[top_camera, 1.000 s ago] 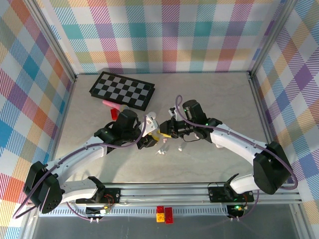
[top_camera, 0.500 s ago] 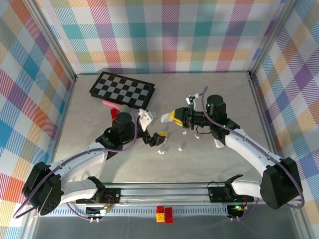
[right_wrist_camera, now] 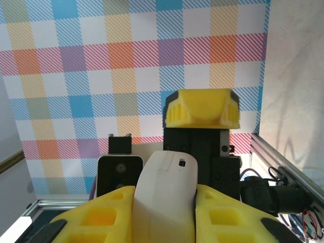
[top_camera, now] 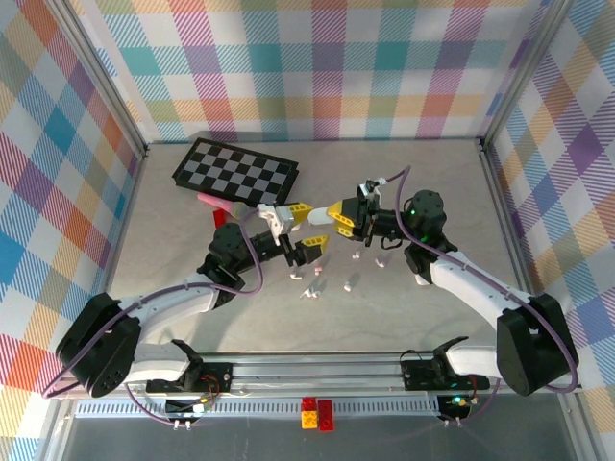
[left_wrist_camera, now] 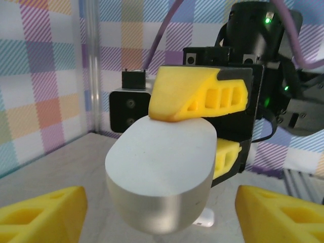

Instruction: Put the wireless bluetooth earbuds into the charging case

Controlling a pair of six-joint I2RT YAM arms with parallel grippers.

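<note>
A white pebble-shaped charging case [right_wrist_camera: 164,197] sits closed between my right gripper's [right_wrist_camera: 164,215] yellow fingers, which are shut on it and hold it above the table. In the left wrist view the same case [left_wrist_camera: 159,172] hangs between my left gripper's [left_wrist_camera: 159,217] two yellow fingertips [left_wrist_camera: 40,215], with a gap on each side. From above, the two grippers face each other at mid-table, left gripper [top_camera: 313,227] open, right gripper [top_camera: 334,218] just right of it. Several tiny white earbuds [top_camera: 312,289] lie scattered on the table below them.
A folded checkerboard [top_camera: 235,173] lies at the back left, with a pink piece [top_camera: 211,200] and a red block [top_camera: 221,219] beside it. Toy bricks [top_camera: 317,413] sit at the front rail. Plaid walls enclose the table [top_camera: 423,317].
The right gripper carried the case up and to the right. The left gripper opened, rose from the table and now brackets the case, its jaws narrowing a little.
</note>
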